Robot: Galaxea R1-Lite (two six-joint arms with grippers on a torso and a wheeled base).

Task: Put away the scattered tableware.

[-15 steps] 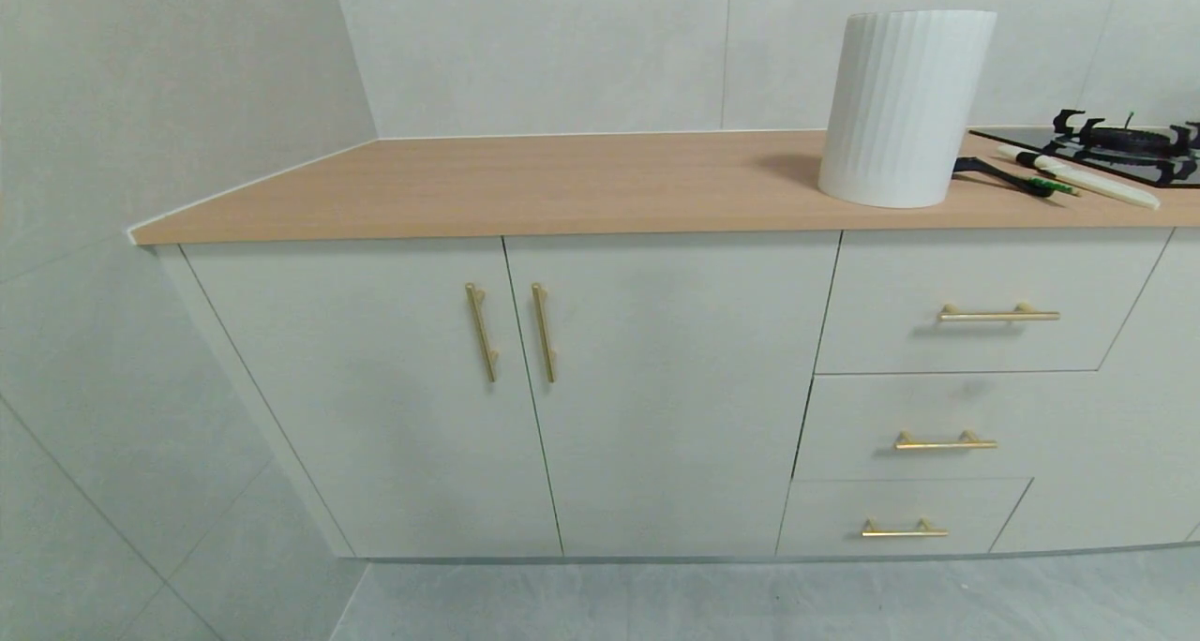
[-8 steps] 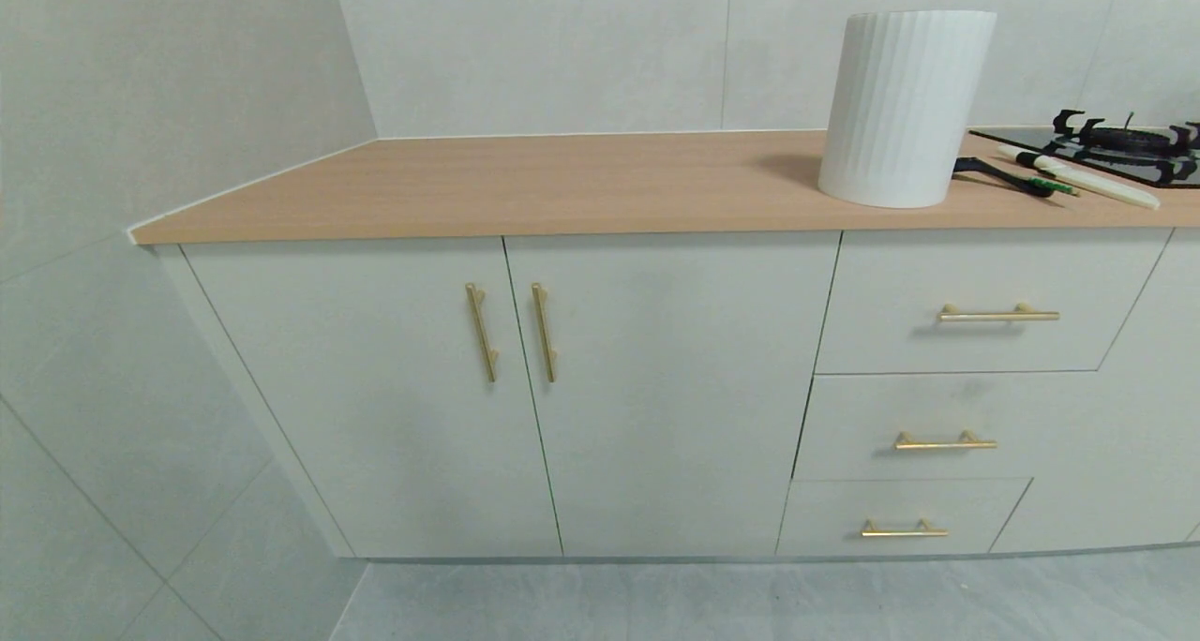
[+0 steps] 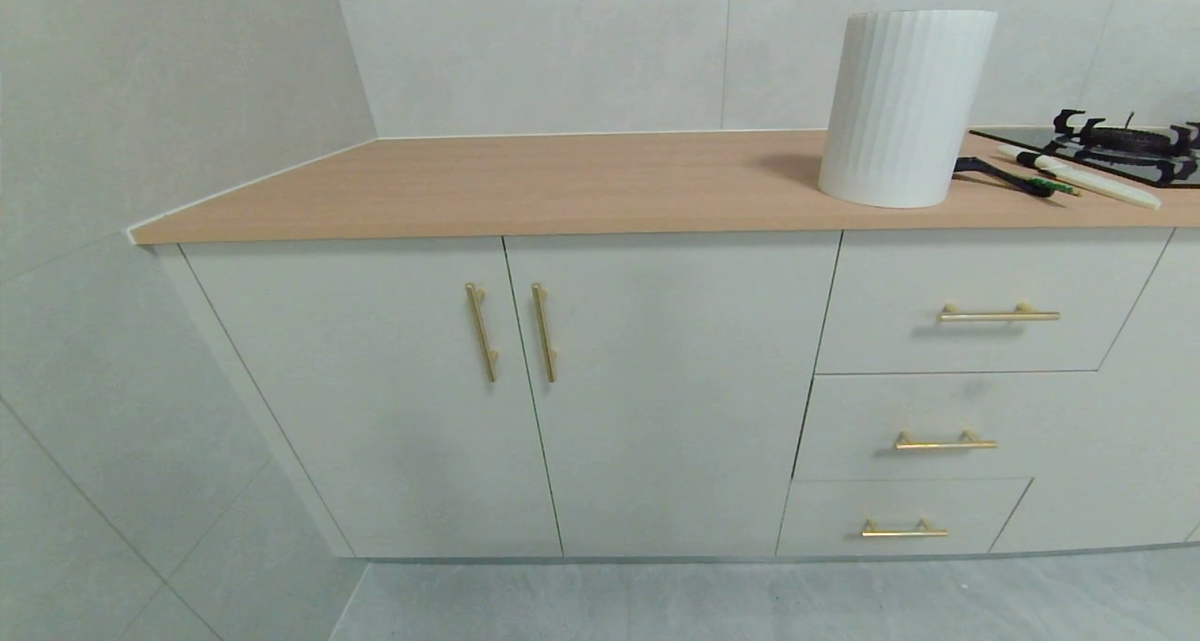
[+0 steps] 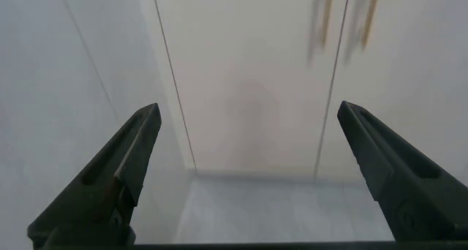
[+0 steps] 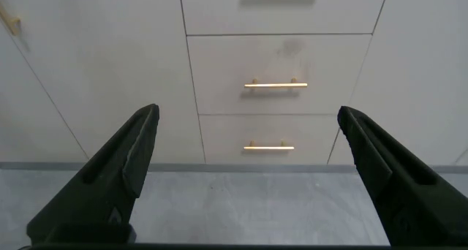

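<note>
On the wooden countertop (image 3: 525, 186) stands a tall white ribbed container (image 3: 903, 107) at the right. Just right of it lie a black utensil (image 3: 996, 172) and a white-handled utensil (image 3: 1092, 177) with green and black bands. My left gripper (image 4: 248, 144) is open, low before the cabinet doors, with nothing between its fingers. My right gripper (image 5: 248, 144) is open too, facing the lower drawers (image 5: 281, 74) from a distance.
A black gas hob (image 3: 1120, 144) sits at the counter's far right. Below the counter are two cabinet doors with gold handles (image 3: 511, 332) and three drawers (image 3: 984, 304). A tiled wall (image 3: 112, 247) closes the left side. Grey floor (image 3: 750, 603) lies in front.
</note>
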